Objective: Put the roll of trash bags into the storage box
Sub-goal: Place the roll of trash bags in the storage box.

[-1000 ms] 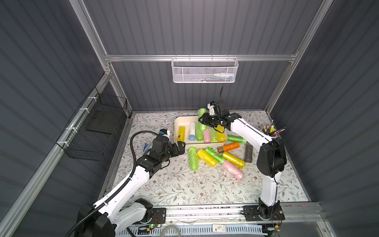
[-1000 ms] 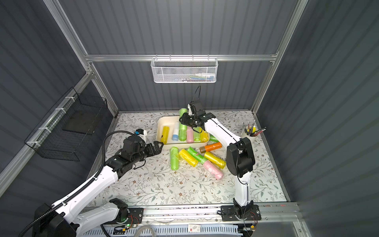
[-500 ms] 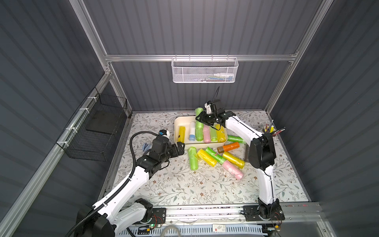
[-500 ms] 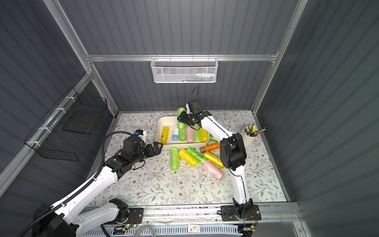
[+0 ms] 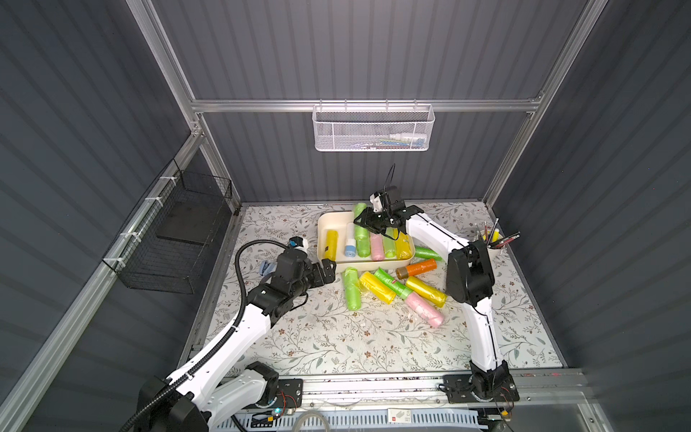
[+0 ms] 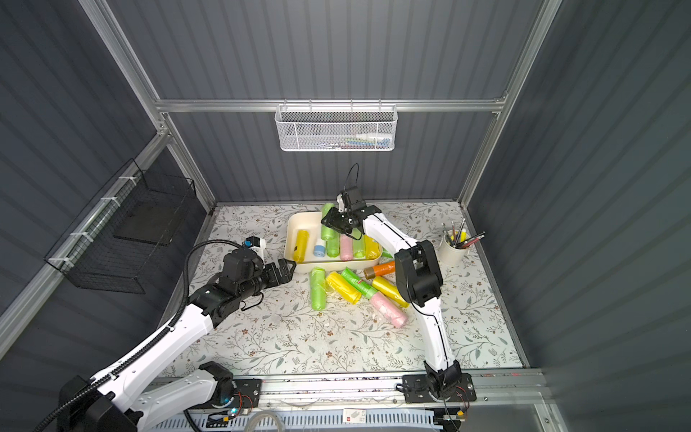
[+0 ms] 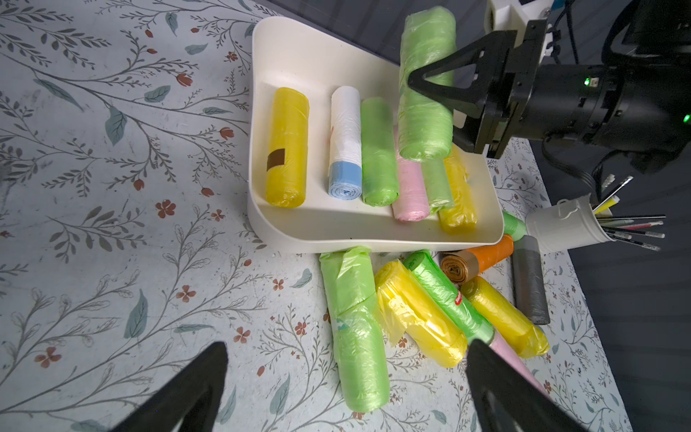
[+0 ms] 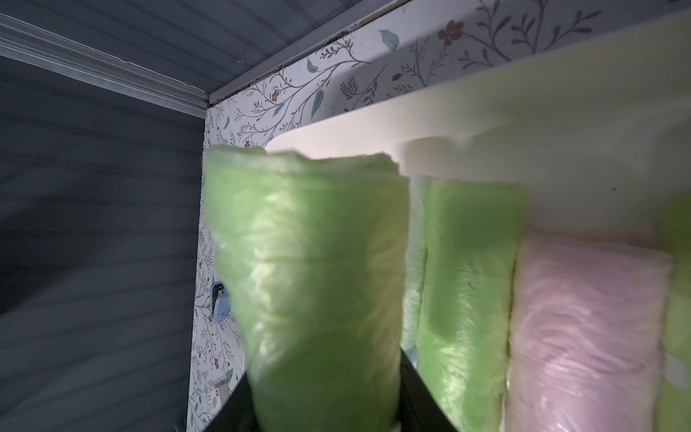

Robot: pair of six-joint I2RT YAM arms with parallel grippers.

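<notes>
Left claw (image 5: 326, 270), just left of centre in both top views, hangs over the surface (image 5: 336, 336) with its jaws wide apart and empty, near the lower left corner of the box (image 5: 332, 220). Six rolls lie side by side in that box, and loose rolls (image 5: 377, 286) crowd the surface below it. Right claw (image 5: 362, 224), above the box's far middle, is clamped across a green roll (image 7: 425, 123), held over the rolls inside.
</notes>
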